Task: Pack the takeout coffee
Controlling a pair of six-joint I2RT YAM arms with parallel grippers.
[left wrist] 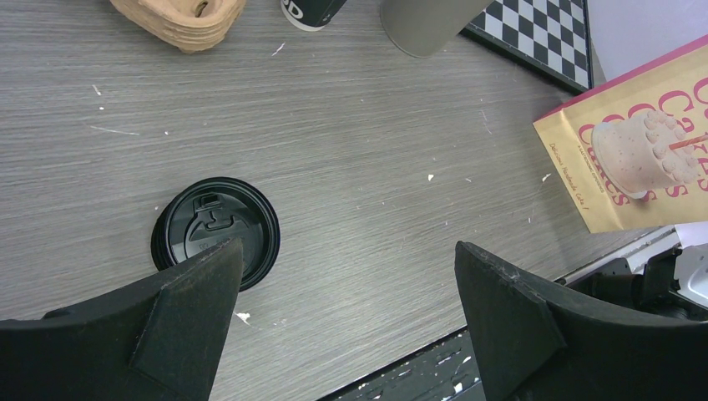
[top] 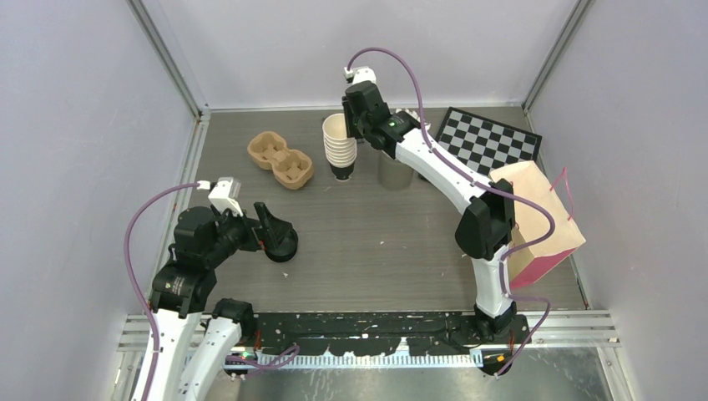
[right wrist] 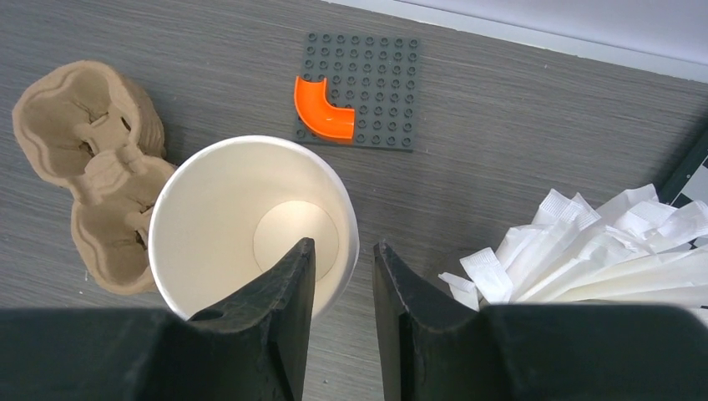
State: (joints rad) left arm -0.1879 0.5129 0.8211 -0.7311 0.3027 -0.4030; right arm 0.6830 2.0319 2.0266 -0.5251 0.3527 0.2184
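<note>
The takeout coffee, meaning cups with lids on, is out of view. A stack of lidless cream cups stands at the back centre. My right gripper straddles the top cup's right rim, one finger inside and one outside. Its jaws are narrow, and a gap shows on both sides of the cup wall. Loose black lids lie in a small pile on the table at front left. My left gripper hovers wide open above them, holding nothing. The pile also shows under this gripper from above.
A brown pulp cup carrier lies left of the cup stack. A grey holder of white sachets stands to its right. A checkerboard and a pink-and-tan paper bag are on the right. A grey baseplate carries an orange piece.
</note>
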